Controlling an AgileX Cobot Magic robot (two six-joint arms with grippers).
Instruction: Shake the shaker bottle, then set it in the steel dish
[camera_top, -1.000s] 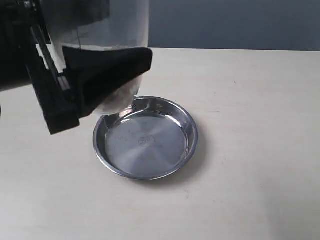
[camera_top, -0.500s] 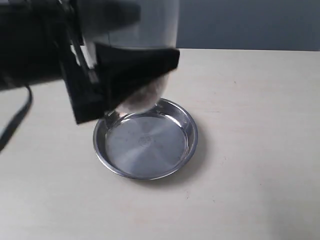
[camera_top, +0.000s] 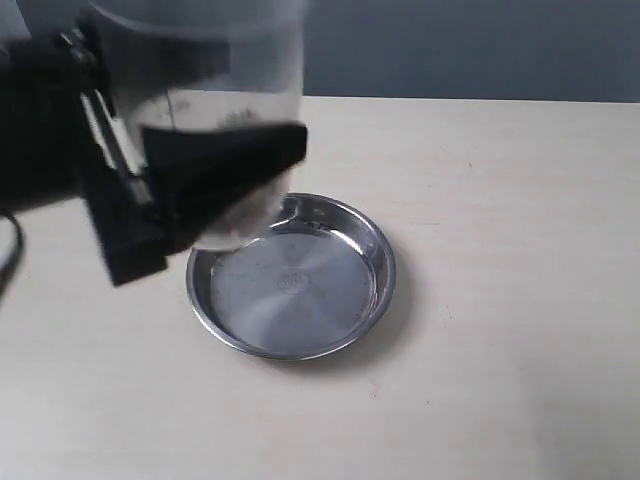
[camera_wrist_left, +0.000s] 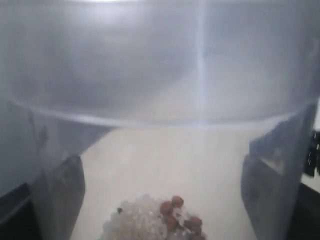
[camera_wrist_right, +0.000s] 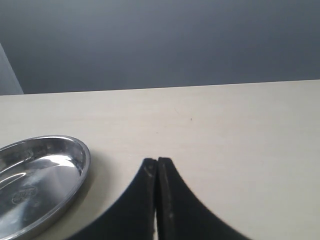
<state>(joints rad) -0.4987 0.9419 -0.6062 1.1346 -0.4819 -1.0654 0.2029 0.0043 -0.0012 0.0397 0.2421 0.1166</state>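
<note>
Here, over a beige table (camera_top: 500, 300) by a grey wall (camera_top: 450, 50), left fingers (camera_top: 220, 160) pinch the shaker bottle (camera_top: 230, 70); right fingers (camera_wrist_right: 147, 200) meet.

One shaker bottle (camera_top: 230, 90), one steel dish (camera_top: 300, 290), one table (camera_top: 500, 300), two pairs of jaws, perhaps five brown beads (camera_wrist_left: 172, 207).

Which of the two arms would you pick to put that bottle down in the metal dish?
The left. The left gripper is clamped on the shaker bottle, held raised well clear of the rim of the steel dish. The right gripper is shut, empty, and off to the dish's side.
</note>
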